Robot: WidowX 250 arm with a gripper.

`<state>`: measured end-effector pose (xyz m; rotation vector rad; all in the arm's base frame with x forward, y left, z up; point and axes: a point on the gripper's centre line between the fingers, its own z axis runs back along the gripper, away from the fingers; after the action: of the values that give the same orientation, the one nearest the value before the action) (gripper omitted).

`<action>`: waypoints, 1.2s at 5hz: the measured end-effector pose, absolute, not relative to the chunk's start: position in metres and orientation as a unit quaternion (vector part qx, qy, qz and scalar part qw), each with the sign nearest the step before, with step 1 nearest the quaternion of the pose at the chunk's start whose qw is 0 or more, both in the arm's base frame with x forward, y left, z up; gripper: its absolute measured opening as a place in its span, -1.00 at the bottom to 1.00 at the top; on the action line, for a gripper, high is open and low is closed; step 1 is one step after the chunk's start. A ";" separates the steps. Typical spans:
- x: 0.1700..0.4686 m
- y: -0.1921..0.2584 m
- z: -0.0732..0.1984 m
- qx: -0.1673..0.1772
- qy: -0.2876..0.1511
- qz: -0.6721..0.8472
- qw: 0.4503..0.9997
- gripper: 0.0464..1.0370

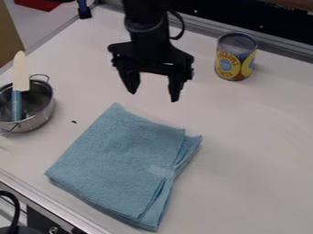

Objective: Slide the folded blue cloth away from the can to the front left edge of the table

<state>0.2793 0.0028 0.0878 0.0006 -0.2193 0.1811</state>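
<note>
Pincer hung open and empty near the folded cloth, which lay flat on the counter; utensil leaned, probably supported by the pot; can stood upright, farther away.

Pot — cropped at left edge

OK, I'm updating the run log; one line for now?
gripper: open, holding nothing, over table | cloth: folded, nearest | pot: view's left, utensil sticking out | can: upright, view's upper right
</note>
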 end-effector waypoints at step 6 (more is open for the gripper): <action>0.352 -0.074 0.049 -0.037 -0.149 0.022 0.988 0.92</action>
<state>0.3519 -0.0743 0.0494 -0.0753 -0.2991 0.0444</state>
